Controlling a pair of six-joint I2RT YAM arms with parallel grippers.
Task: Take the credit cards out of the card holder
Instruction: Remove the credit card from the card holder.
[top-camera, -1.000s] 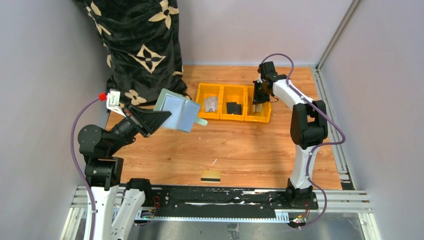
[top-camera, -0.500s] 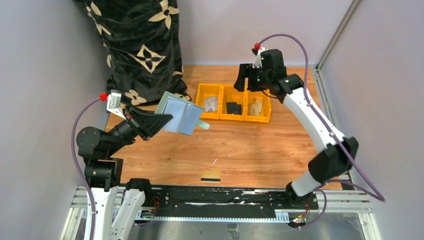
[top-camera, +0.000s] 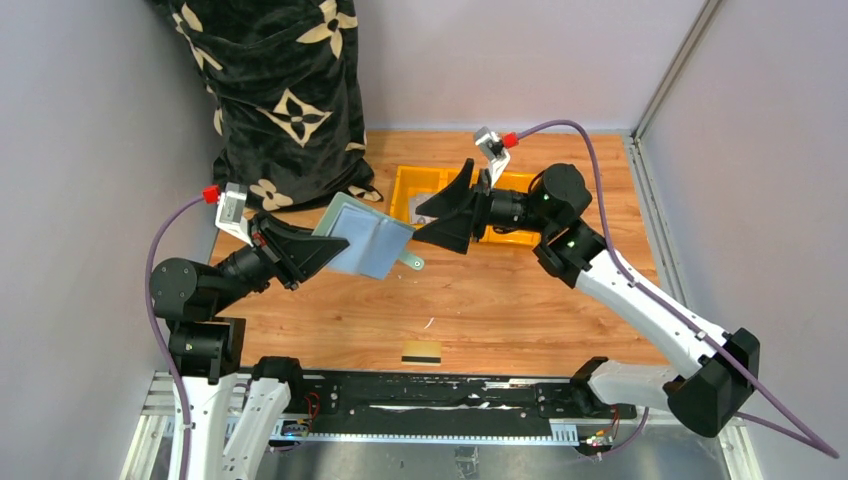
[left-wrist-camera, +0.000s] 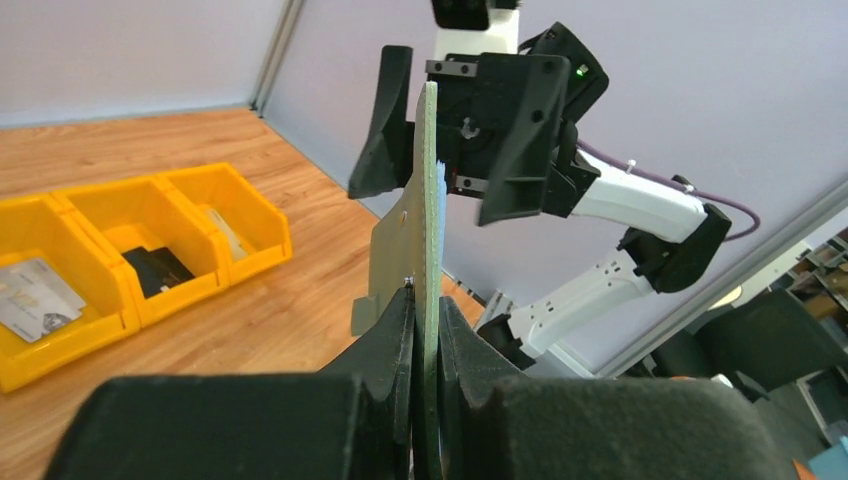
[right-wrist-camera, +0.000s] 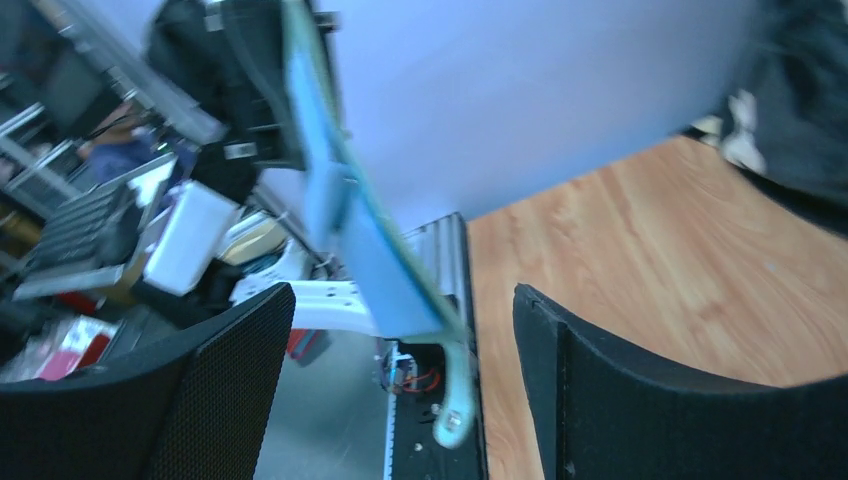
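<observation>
Light: bright, even, diffuse, from overhead.
Shadows: faint and soft on the table (top-camera: 500, 300), just under the arms.
Glare: mild sheen on the wood.
Top view: sharp edge to edge.
Left wrist view: crisp on the holder (left-wrist-camera: 430, 200), soft and dark along the bottom.
Right wrist view: heavy motion blur, holder smeared, background blurred but readable, bluish cast.

The right hand (top-camera: 416, 222) covers much of the yellow bin (top-camera: 402, 185); the card holder (right-wrist-camera: 345, 225) is blurred.
</observation>
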